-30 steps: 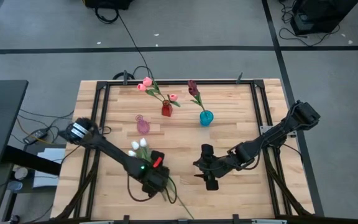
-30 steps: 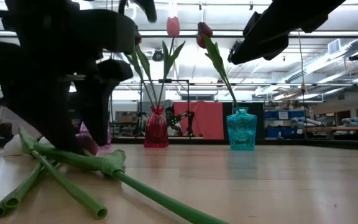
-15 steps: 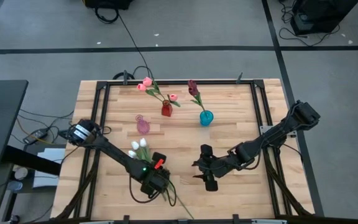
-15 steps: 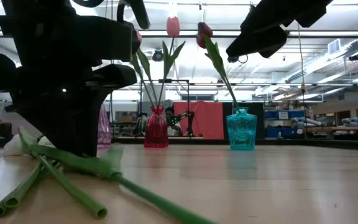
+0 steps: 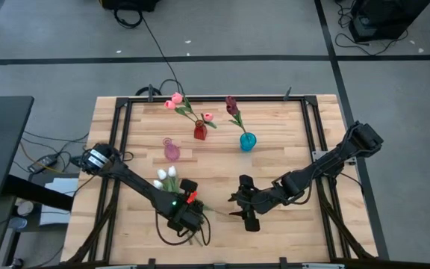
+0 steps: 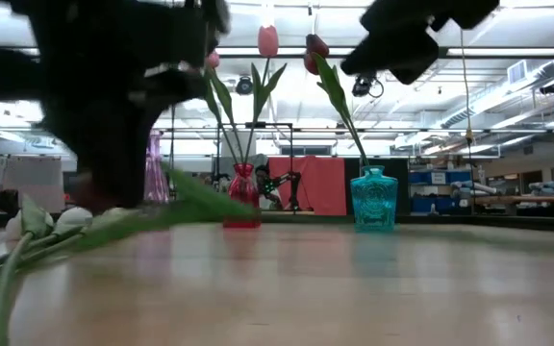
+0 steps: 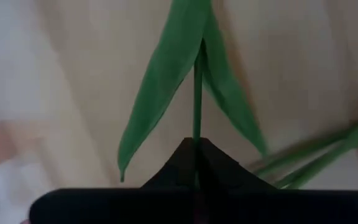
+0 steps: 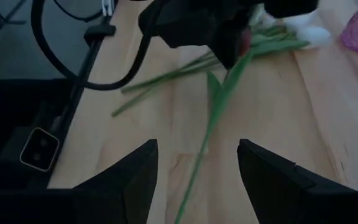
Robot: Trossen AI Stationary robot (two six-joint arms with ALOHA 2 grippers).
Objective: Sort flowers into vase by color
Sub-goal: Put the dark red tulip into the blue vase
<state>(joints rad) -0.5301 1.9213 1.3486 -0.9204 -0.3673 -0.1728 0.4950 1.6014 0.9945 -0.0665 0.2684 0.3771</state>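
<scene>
My left gripper (image 5: 189,214) is near the table's front, shut on a green tulip stem (image 5: 215,211) that reaches right toward my right gripper (image 5: 239,212). The right gripper is open; in its wrist view its fingers (image 8: 135,177) stand on either side of the stem's free end (image 8: 199,158) without touching it. The held tulip's head is hidden. White tulip heads (image 5: 166,177) lie on the table left of the left gripper, their stems (image 7: 328,149) running under it. Pink tulips stand in the red vase (image 5: 199,133) and maroon ones in the teal vase (image 5: 247,142). The pink vase (image 5: 172,152) holds no flowers. My left gripper pinches the thin stem (image 7: 196,134) between its two shut fingers, just below the two long leaves (image 7: 166,74). The fingers lie across the stem. The stem's free part sticks out roughly level toward the table's right, clear of the tabletop (image 6: 200,197).
The three vases stand in a row at the table's far middle. A dark frame rail and a cable (image 8: 79,74) run along the near left. Bare wood (image 5: 297,157) lies right of the vases.
My left gripper has risen and turned, taking the stem with it. The stem's free end, which lay on the table pointing at the near edge, has lifted clear and swung round toward my right gripper. The right gripper has edged toward the table's left.
</scene>
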